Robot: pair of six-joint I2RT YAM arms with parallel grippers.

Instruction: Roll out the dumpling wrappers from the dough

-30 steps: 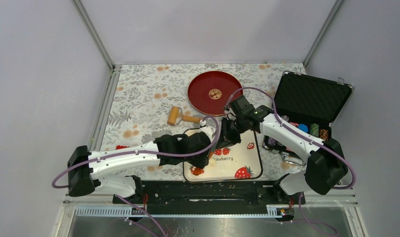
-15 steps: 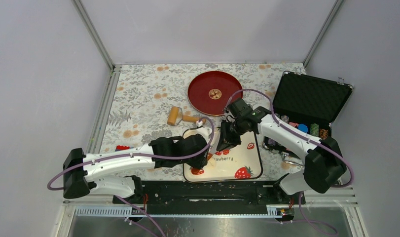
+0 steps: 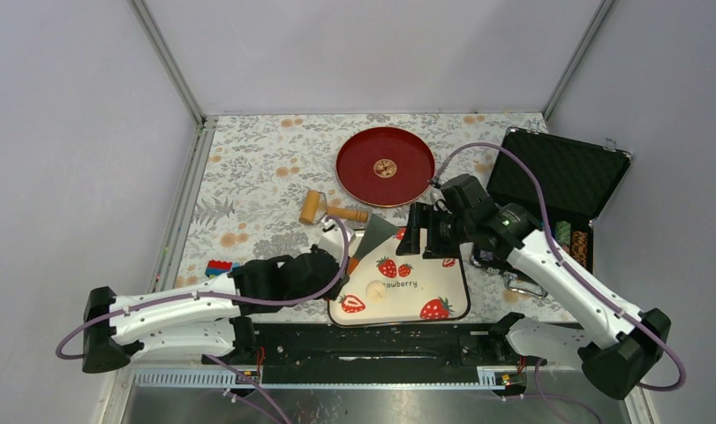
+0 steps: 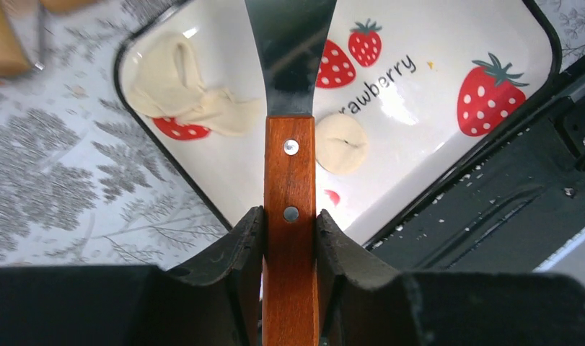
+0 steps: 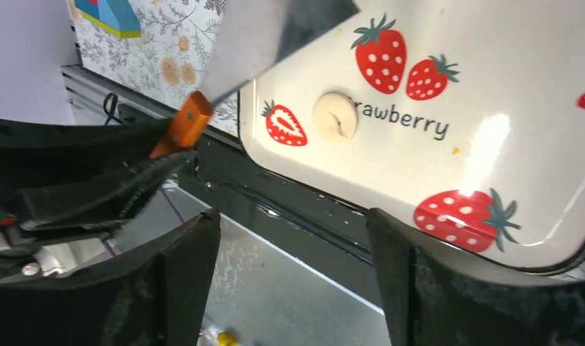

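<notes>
Left gripper [image 4: 289, 216] and right gripper [image 5: 289, 216] have withdrawn, baring the dumpling wrapper [image 3: 378, 294] (small disc).

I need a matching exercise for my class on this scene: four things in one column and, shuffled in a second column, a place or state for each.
Things
1. scraper
2. roller
3. dough ball
4. case

Places or states
a. lid open
b. on the strawberry tray
c. clamped in the left gripper
d. on the cloth, left of the red plate

Pairs: 1-c; 2-d; 3-b; 4-a
</notes>
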